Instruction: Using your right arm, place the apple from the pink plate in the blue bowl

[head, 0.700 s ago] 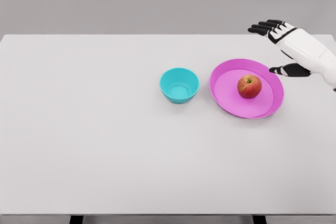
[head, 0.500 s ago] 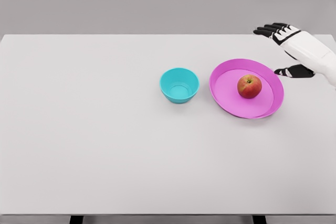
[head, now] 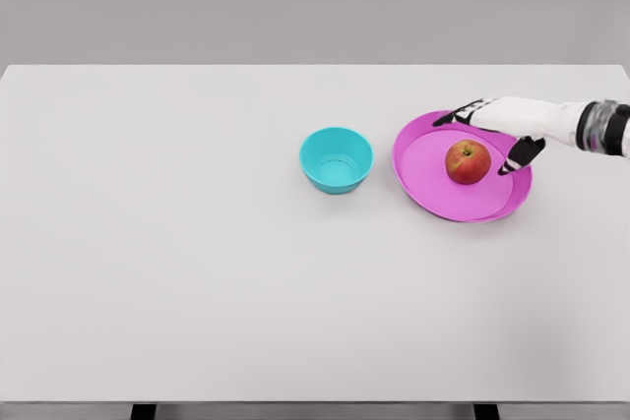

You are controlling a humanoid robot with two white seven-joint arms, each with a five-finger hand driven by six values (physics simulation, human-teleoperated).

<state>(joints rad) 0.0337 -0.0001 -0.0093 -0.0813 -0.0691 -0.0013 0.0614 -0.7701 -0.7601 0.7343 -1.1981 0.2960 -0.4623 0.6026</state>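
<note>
White desk (head: 197, 272) seen from the head camera. Red apple (head: 468, 161) resting upright, stem up, right of centre on the pink plate (head: 433, 194); blue bowl (head: 336, 158) just left of the plate, apart from it, empty as far as visible. Right hand (head: 497, 125) reaching in from the right edge, low over the far right part of the plate. Fingers (head: 458, 116) spread and stretched leftward past the far side of the apple; thumb (head: 520, 152) angled down on the near right side. Apple lying in the gap between fingers and thumb; contact not evident, nothing held. Left arm out of view.

Step in hand, judged from this pose: closing on the apple, grasp not yet made.

For a sound grasp:
- Lower slightly so the palm sits level with the widest part of the fruit, not above it.
- Close fingers and thumb together, from opposite sides, to avoid nudging the round apple across the smooth plate.
- Keep fingertips clear of the raised plate rim; a catch there would likely tip or drag the plate.
- Lift straight up before travelling left, high enough to clear both plate rim and bowl wall.
- Release low and centred over the bowl, a narrow target prone to being knocked aside.
</note>
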